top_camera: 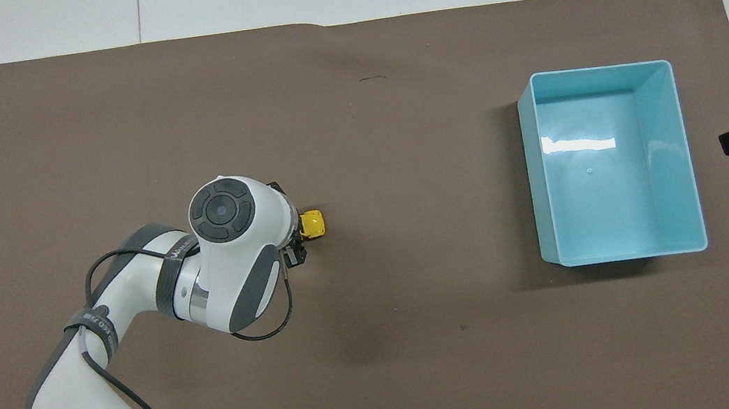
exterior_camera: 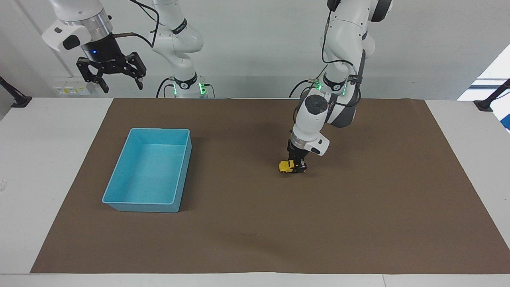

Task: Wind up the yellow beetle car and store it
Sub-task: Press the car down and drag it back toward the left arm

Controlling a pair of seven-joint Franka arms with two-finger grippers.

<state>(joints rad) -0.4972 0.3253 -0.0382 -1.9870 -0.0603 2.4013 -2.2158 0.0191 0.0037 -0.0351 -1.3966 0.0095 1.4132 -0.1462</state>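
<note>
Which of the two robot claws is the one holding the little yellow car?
The left gripper, down on the brown mat, shut on the yellow car. The right gripper waits open, raised in the air near the robots, holding nothing.
</note>
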